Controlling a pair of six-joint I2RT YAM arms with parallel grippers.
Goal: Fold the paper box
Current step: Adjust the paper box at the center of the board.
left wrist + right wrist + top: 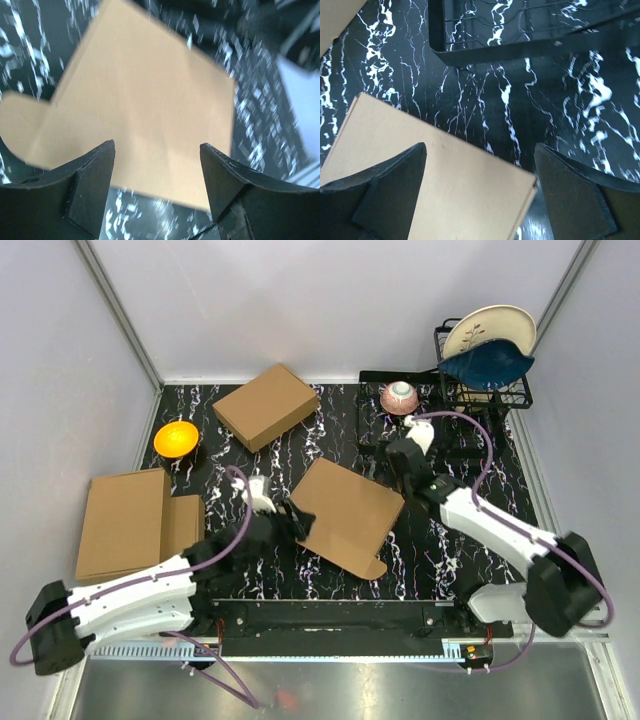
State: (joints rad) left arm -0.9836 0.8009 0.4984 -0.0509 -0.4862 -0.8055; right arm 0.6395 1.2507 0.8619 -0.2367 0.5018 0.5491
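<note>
The paper box point(345, 515) lies folded flat in the middle of the marble table, a rounded tab point(375, 568) sticking out at its near corner. My left gripper point(298, 522) is at the box's left edge, open. In the left wrist view the tan sheet point(145, 110) fills the space ahead of the gripper point(157, 170), its near edge running between the fingers, and nothing is held. My right gripper point(395, 480) hovers open over the far right corner. The right wrist view shows that corner point(470, 195) lying under the wide gap of the gripper point(480, 170).
A flat stack of cardboard point(125, 523) lies at the left. A closed brown box point(265, 405) and an orange bowl point(175, 438) sit at the back left. A black dish rack point(485, 390) with plates, its black tray point(485, 45) and a pink bowl point(400, 397) stand at the back right.
</note>
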